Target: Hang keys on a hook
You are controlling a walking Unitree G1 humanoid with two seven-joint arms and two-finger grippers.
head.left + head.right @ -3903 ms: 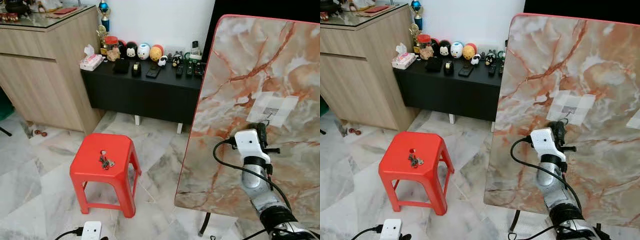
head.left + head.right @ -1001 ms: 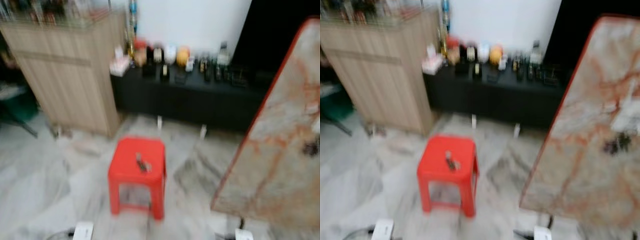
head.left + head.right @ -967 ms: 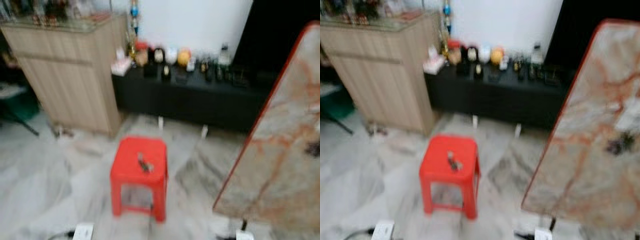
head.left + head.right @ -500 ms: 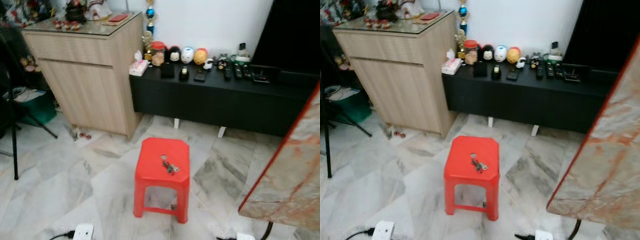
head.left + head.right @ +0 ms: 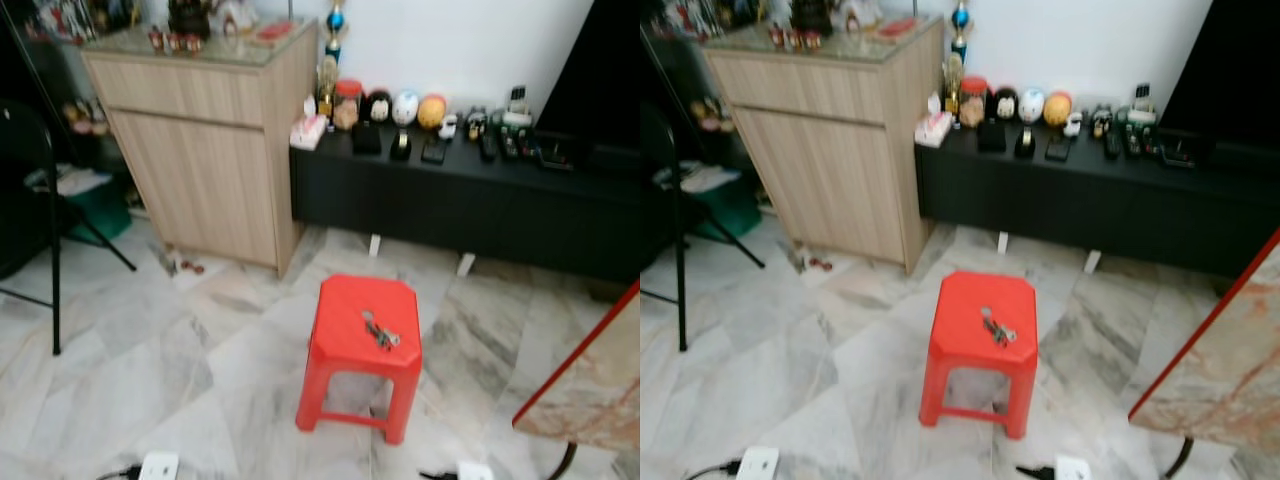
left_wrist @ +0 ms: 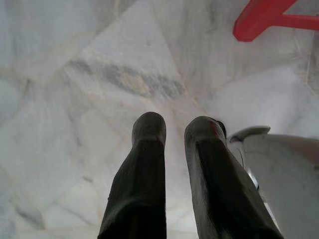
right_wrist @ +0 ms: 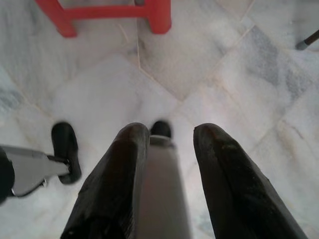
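One bunch of metal keys (image 5: 380,333), lying loose on the flat top of one red moulded-plastic stool (image 5: 358,350), square-topped with four splayed legs, on a glossy grey-veined marble tile floor (image 5: 150,370). One marble-patterned board (image 5: 590,390), red-edged, stood at near right, well apart from the stool. One light woodgrain cabinet (image 5: 215,150), glass-topped, at far left. One long low black console (image 5: 450,195) beside it, carrying small round figurines. Left gripper (image 6: 172,127): two black rounded fingers slightly parted, empty, over the floor. Right gripper (image 7: 169,137): two fingers parted, empty, over the floor near the stool's legs.
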